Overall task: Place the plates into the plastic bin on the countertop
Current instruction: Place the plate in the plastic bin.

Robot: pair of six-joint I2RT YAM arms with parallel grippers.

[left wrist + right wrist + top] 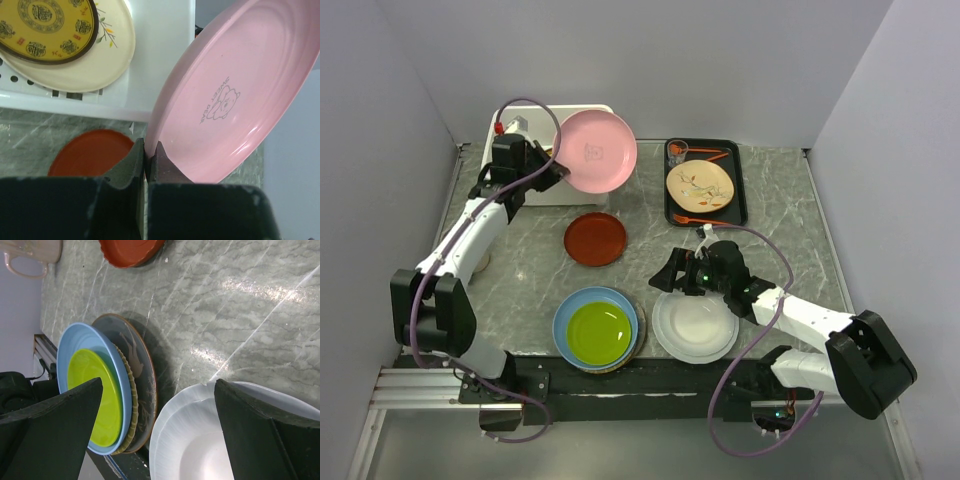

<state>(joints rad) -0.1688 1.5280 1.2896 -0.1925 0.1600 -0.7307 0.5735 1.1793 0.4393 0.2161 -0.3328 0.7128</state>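
Observation:
My left gripper (556, 171) (147, 147) is shut on the rim of the pink plate (599, 150) (235, 95). It holds the plate tilted at the right edge of the white plastic bin (560, 195) (165, 40). Inside the bin lie a brown-patterned gold plate (45, 25) and a cream plate (100, 65). The red-brown plate (595, 238) (130, 250) rests on the countertop (780, 240) below the bin. A lime green plate (599, 332) (97, 400) tops a stack with a blue plate (568, 318) (75, 345) and a dark deer plate (140, 365). My right gripper (672, 278) (159, 385) hangs open over the left edge of the white plate (695, 328) (200, 440).
A black tray (740, 180) at the back right carries a peach flower plate (699, 184) and orange cutlery. A pale handled cup (30, 255) stands near the left arm. Grey walls close in the counter on three sides.

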